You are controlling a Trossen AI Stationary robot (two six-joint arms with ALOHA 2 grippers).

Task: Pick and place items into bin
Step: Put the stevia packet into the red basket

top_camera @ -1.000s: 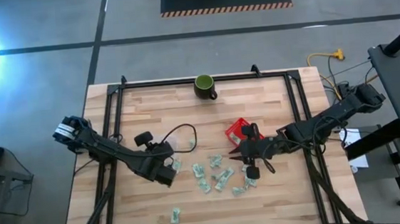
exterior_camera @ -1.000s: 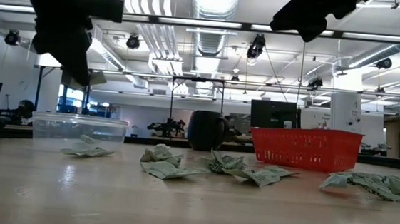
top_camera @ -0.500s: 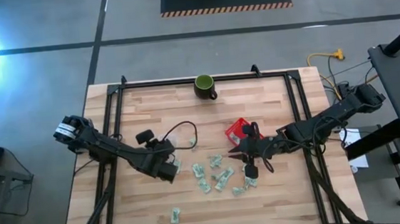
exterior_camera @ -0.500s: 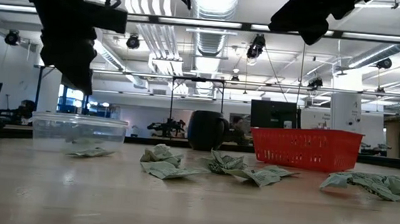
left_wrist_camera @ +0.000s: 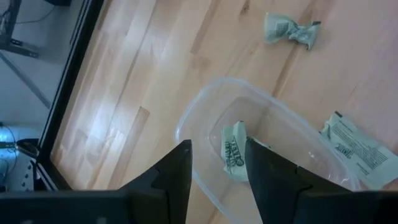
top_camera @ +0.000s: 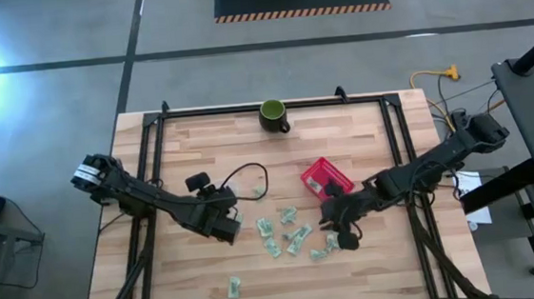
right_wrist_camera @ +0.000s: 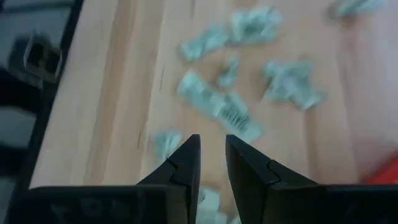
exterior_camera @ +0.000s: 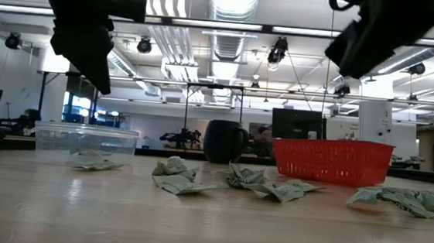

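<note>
My left gripper [left_wrist_camera: 217, 171] hangs over the clear plastic bin [left_wrist_camera: 193, 124], fingers apart with nothing between them. One packet [left_wrist_camera: 235, 151] lies inside the bin right below the fingertips, and a flat packet [left_wrist_camera: 348, 146] rests against the bin's outer wall. A twisted packet [left_wrist_camera: 292, 31] sits on the wooden table [left_wrist_camera: 149, 56] past the bin.

My right gripper [right_wrist_camera: 212, 165] hovers above the loose packets [right_wrist_camera: 249, 74], fingers with a narrow gap, holding nothing. In the high view that gripper [top_camera: 341, 222] is just beside the red basket [top_camera: 326, 177], on the side away from the dark green mug [top_camera: 273, 115]. The scattered packets [top_camera: 288, 232] lie between the bin [top_camera: 237, 213] and the red basket, and one stray packet [top_camera: 234, 287] lies near the table's front edge.
</note>
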